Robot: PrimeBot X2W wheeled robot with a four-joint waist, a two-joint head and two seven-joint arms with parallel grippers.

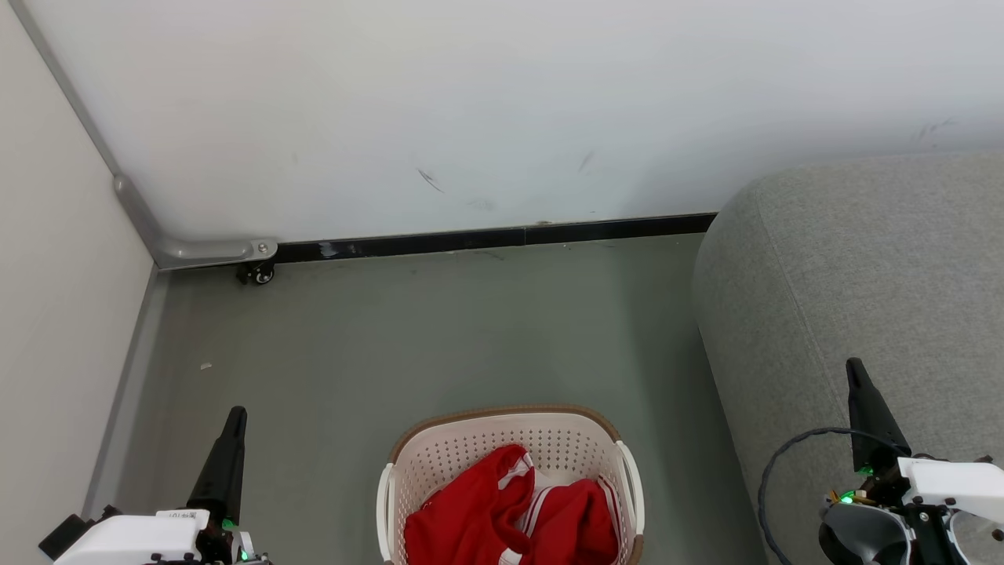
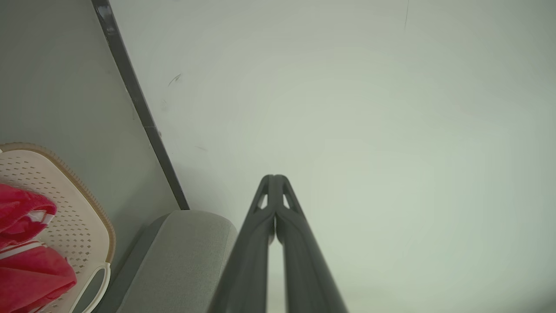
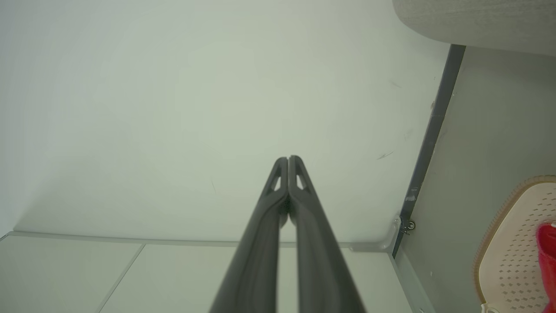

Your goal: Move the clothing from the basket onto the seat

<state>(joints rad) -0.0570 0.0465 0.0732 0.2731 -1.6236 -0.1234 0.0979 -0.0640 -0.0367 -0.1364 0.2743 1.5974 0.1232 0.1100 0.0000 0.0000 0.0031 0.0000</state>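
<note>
clothing (image 1: 510,514) in basket (image 1: 502,439), pincers closed

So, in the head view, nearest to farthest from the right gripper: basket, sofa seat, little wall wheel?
1. Seat, directly by the right gripper.
2. Basket, on the floor to its left.
3. Wheel, far left at the wall.

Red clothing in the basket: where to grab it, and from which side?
Pinch the raised fold of the clothing, left of the pile's middle, where the fabric bunches highest. Come straight down from above: the basket walls ring it on all sides and only the top is open. The left gripper and right gripper both look shut, so open one first.
</note>
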